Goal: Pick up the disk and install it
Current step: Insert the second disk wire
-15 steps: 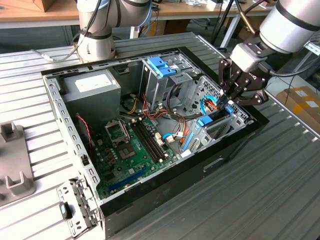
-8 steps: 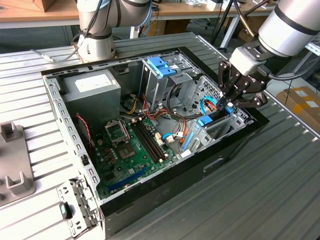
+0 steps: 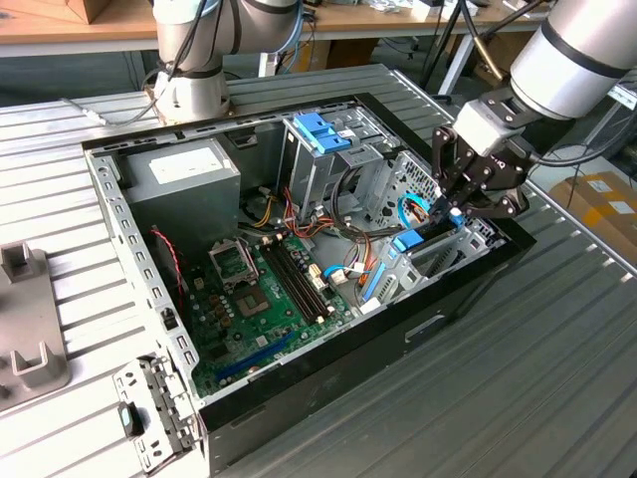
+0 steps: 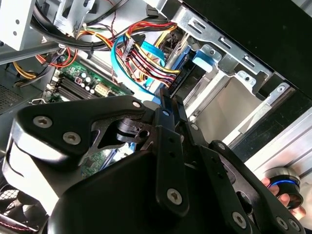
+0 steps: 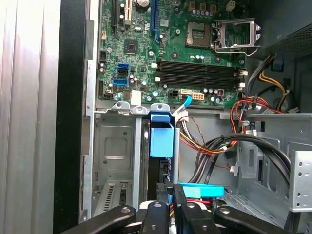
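Gripper [image 3: 453, 209] pinched on disk [image 5: 161, 141], standing on edge in bay at 3 o'clock of case [image 3: 328, 388]. Best pressed straight down, rails aligned.

The exterior view is looking down at an angle from above, taking in the whole open computer case [image 3: 299, 289] on the ribbed table [image 3: 557, 378]. Both wrist views are riding close behind the gripper [image 5: 170, 195] (its black linkage is crowding the near edge of each), and both are facing down into the case, sharing the motherboard [image 5: 185, 53] and cable bundle [image 4: 146, 53].
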Controlling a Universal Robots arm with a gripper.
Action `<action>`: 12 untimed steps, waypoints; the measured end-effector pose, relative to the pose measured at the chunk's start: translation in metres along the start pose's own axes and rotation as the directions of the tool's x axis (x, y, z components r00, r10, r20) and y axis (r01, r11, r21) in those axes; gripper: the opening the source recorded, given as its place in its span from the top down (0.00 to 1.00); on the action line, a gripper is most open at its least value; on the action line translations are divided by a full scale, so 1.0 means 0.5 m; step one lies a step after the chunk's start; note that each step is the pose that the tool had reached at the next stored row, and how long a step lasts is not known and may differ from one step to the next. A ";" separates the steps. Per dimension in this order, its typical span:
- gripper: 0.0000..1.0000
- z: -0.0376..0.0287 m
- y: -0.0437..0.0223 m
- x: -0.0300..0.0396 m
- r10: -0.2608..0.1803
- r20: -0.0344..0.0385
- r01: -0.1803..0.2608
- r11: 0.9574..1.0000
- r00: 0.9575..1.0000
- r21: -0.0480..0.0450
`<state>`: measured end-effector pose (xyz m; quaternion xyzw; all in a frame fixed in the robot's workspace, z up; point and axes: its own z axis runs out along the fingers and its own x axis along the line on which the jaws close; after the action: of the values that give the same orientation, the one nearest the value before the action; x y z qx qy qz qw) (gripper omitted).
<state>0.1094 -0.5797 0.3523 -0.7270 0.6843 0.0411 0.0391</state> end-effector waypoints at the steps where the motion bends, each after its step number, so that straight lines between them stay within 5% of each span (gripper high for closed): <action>1: 0.84 0.002 0.000 0.000 0.000 0.000 0.000 1.000 1.000 0.000; 12: 0.84 0.018 0.000 0.002 0.000 0.000 0.000 1.000 1.000 0.000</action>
<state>0.1094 -0.5798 0.3432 -0.7270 0.6843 0.0410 0.0390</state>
